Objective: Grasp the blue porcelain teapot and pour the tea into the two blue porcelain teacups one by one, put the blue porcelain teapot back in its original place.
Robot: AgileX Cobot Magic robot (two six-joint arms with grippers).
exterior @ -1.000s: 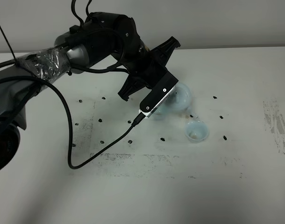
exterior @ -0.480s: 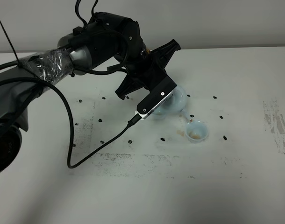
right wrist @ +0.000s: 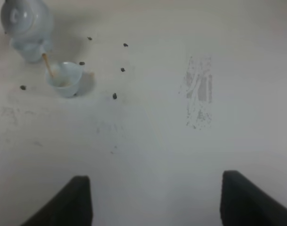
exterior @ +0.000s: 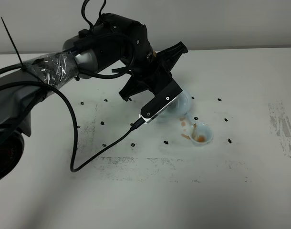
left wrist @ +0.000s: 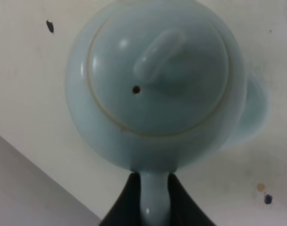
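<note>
Blue porcelain teapot (exterior: 184, 102) sits tipped near the middle of the white table (exterior: 136, 200), its spout lowered toward a small pale-blue teacup (exterior: 201, 134) that stands just beside it. In the left wrist view the teapot (left wrist: 157, 89) fills most of the frame, its domed lid with knob and small vent hole turned toward the lens. Its loop handle (left wrist: 155, 207) is pinched between the two dark fingers of the left gripper (left wrist: 155, 190), whose jaws are pressed tight on it. The right wrist view shows a thin orange-brown stream of tea (right wrist: 47, 65) running from the teapot (right wrist: 26, 23) down to the rim of the teacup (right wrist: 64, 79). The high view shows orange liquid pooled inside the cup and orange splashes (exterior: 183, 123) on the table between pot and cup. A pale blue rounded shape (left wrist: 254, 111) peeks out from behind the teapot in the left wrist view, but what it is cannot be told. The left arm (exterior: 107, 45), black with a tape-wrapped forearm, reaches in over the pot and hides much of it, and a black cable (exterior: 74, 143) loops from it across the table. Small black marks (exterior: 229, 140) dot the surface around the pot and cup, and a grey scuffed patch (exterior: 281, 129) lies well apart on the right. The right gripper (right wrist: 157, 202) hangs over bare table well apart from the cup, its jaws spread wide with nothing between them
</note>
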